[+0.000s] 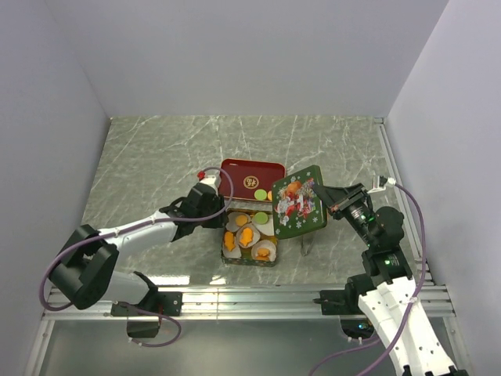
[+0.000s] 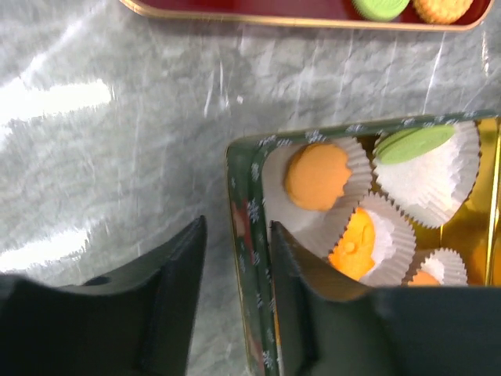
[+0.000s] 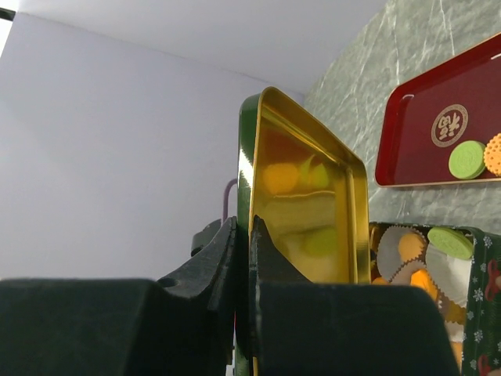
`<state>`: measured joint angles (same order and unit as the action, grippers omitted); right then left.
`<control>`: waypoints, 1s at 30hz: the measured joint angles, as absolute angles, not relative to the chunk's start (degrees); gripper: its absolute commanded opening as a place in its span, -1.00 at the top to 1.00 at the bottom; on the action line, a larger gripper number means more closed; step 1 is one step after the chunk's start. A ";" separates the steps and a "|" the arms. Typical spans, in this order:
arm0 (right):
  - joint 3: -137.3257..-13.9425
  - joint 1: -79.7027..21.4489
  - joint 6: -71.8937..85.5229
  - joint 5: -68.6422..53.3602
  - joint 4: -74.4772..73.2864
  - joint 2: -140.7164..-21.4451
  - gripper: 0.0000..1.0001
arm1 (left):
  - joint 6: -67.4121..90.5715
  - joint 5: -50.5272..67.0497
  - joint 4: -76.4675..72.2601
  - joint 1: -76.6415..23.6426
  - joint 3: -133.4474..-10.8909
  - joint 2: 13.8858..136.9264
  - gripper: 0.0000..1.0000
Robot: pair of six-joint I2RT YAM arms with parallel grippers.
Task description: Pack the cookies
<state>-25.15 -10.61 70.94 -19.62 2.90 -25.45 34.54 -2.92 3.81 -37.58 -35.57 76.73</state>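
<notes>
The open green tin [image 1: 249, 258] stands at the table's middle. Orange cookies [image 1: 247, 235] lie in white paper cups inside it. In the left wrist view I see an orange round [image 2: 316, 174], a green one [image 2: 413, 143] and another orange piece [image 2: 356, 243]. My left gripper [image 2: 238, 227] is open and straddles the tin's left wall [image 2: 249, 258]. One finger is inside against the wall; the other stands outside with a gap. My right gripper [image 3: 243, 223] is shut on the edge of the tin's lid [image 3: 305, 204], which it holds tilted up beside the tin [image 1: 299, 202].
A red tray [image 1: 250, 174] lies just behind the tin. It holds a green cookie [image 3: 466, 159] and an orange cookie [image 3: 494, 154]. Grey walls close in the marble-patterned table on three sides.
</notes>
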 measured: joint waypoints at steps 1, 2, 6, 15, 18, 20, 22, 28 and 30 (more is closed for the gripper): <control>-25.15 -10.48 70.83 -19.75 2.92 -25.47 1.00 | 34.26 -3.25 4.10 -37.60 -36.23 77.06 0.26; -25.15 -10.31 70.81 -19.94 2.92 -25.56 1.00 | 34.06 -3.55 4.38 -37.60 -36.97 77.36 0.31; -25.15 -9.74 70.72 -20.69 3.05 -26.63 1.00 | 33.39 -5.30 5.30 -37.60 -39.20 78.52 0.56; -25.12 -9.47 71.29 -22.70 6.44 -31.40 1.00 | 33.12 -11.09 9.39 -37.50 -43.00 81.01 0.85; -25.10 -9.43 71.99 -23.53 8.86 -33.34 1.00 | 33.69 -13.43 11.33 -36.45 -43.79 81.21 0.89; -25.08 -9.43 72.36 -23.99 10.57 -35.07 1.00 | 34.20 -14.68 12.38 -35.09 -44.07 81.21 0.92; -25.08 -9.41 72.55 -24.77 12.45 -36.97 1.00 | 34.92 -15.84 13.32 -33.39 -44.27 81.21 0.92; -25.21 -9.39 73.67 -26.44 17.98 -43.44 1.00 | 37.01 -19.55 16.05 -29.65 -44.38 80.71 0.95; -25.26 -9.41 74.59 -26.59 20.14 -45.43 1.00 | 37.56 -20.34 16.88 -28.69 -44.38 80.53 0.95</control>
